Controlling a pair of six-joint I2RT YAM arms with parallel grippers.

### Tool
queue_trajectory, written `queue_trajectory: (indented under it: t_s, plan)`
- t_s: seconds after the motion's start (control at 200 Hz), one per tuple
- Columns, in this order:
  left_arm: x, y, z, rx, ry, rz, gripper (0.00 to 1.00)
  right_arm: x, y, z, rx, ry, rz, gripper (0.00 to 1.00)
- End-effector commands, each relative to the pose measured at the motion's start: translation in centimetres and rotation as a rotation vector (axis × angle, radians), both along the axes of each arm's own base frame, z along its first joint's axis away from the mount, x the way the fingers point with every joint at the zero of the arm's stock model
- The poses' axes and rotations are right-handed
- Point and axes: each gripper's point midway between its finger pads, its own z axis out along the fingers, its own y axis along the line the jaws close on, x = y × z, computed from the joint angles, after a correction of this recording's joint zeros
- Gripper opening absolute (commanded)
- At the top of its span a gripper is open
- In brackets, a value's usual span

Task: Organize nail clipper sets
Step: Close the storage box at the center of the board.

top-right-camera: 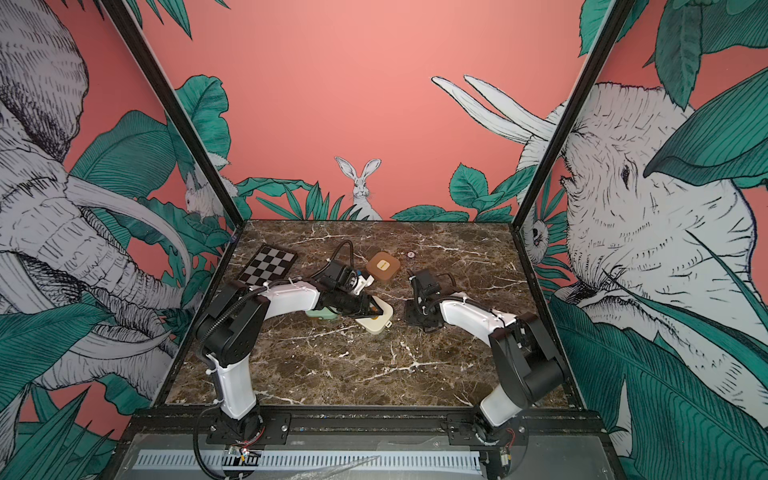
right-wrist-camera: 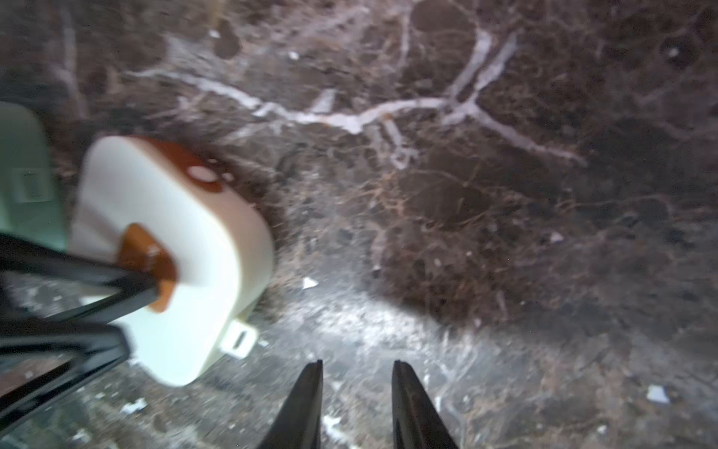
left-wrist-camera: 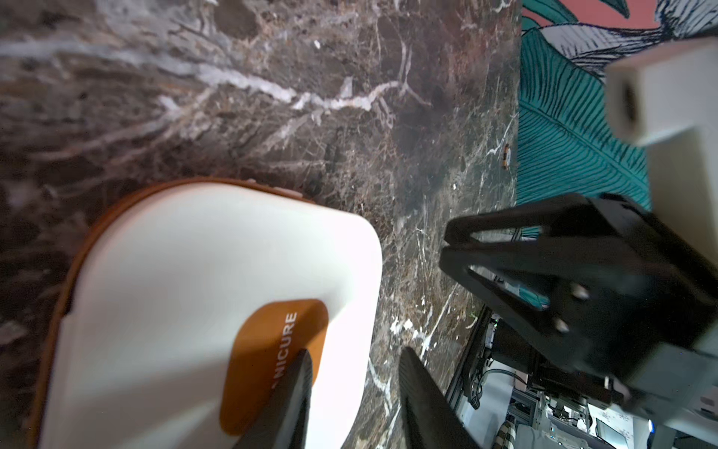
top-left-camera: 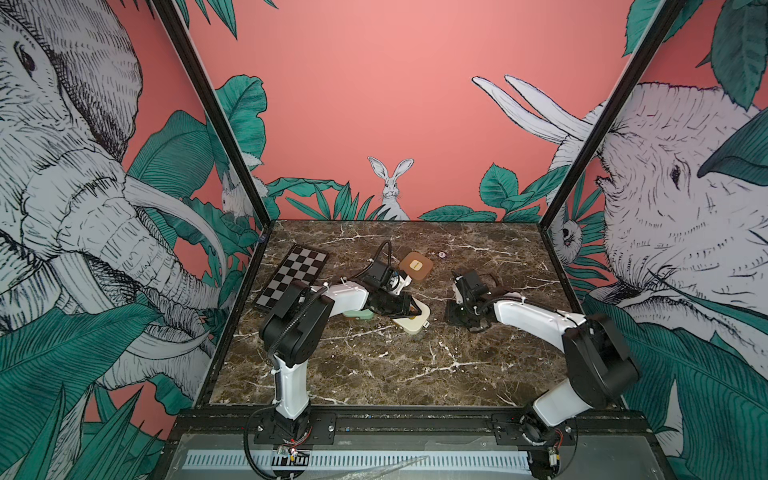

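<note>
The cream case [top-left-camera: 412, 324] lies mid-table [top-left-camera: 374, 365]. The left wrist view resolves the left gripper [left-wrist-camera: 355, 352]: fingers apart, one on the orange label [left-wrist-camera: 272, 350], one beside the case. The right wrist view shows the right gripper [right-wrist-camera: 357, 363] spread over the table, with the mint case [right-wrist-camera: 23, 175] just beside the cream case.

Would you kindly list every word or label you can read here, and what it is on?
"NICURE": on the orange label of the cream case; earlier letters are hidden behind the left gripper.
Brown case: its lettering is too small to read.
</note>
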Motion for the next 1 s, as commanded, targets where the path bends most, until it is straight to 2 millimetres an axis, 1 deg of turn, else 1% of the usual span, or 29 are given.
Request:
queue_trajectory:
  t_s: [0.0, 0.11, 0.255, 0.285, 0.295, 0.31, 0.415, 0.635, 0.765, 0.85, 0.93, 0.995]
  plan:
    - [-1.3, 3.0, -5.2, 0.186, 0.072, 0.080, 0.41, -0.7, 3.2, 2.1, 0.119, -0.027, 0.005, 0.30]
    - [-1.1, 2.9, -4.9, 0.183, 0.063, 0.088, 0.41, -0.9, 5.1, 1.6, 0.170, -0.014, 0.003, 0.26]
    - [-0.7, 2.9, -4.4, 0.185, 0.048, 0.098, 0.41, -0.6, 6.0, -0.1, 0.168, 0.012, 0.004, 0.24]
    - [-0.7, 2.9, -4.2, 0.184, 0.044, 0.100, 0.41, -0.4, 6.2, 0.1, 0.177, 0.007, 0.005, 0.24]
    - [-0.7, 2.9, -4.2, 0.184, 0.045, 0.099, 0.41, -0.5, 6.2, -0.8, 0.166, 0.024, 0.002, 0.24]
    - [-0.6, 2.9, -4.2, 0.183, 0.042, 0.100, 0.41, -0.5, 6.3, -1.1, 0.164, 0.032, 0.003, 0.25]
    - [-0.4, 2.9, -3.9, 0.185, 0.036, 0.105, 0.41, -0.3, 6.6, -2.2, 0.166, 0.051, 0.001, 0.24]
    - [-0.4, 2.8, -4.0, 0.183, 0.041, 0.105, 0.40, -0.2, 6.7, -4.2, 0.166, 0.078, -0.024, 0.27]
    - [-0.3, 2.7, -3.5, 0.171, 0.034, 0.105, 0.41, 0.0, 6.9, -5.2, 0.180, 0.086, -0.044, 0.24]
    - [0.1, 2.6, -2.4, 0.166, 0.018, 0.106, 0.46, 0.1, 6.9, -5.4, 0.179, 0.085, -0.050, 0.24]
    - [0.8, 3.0, -0.8, 0.182, -0.021, 0.108, 0.58, 0.3, 6.8, -5.3, 0.175, 0.081, -0.053, 0.24]
    - [1.6, 3.7, 0.7, 0.212, -0.067, 0.105, 0.65, 0.4, 6.8, -5.3, 0.170, 0.083, -0.051, 0.24]
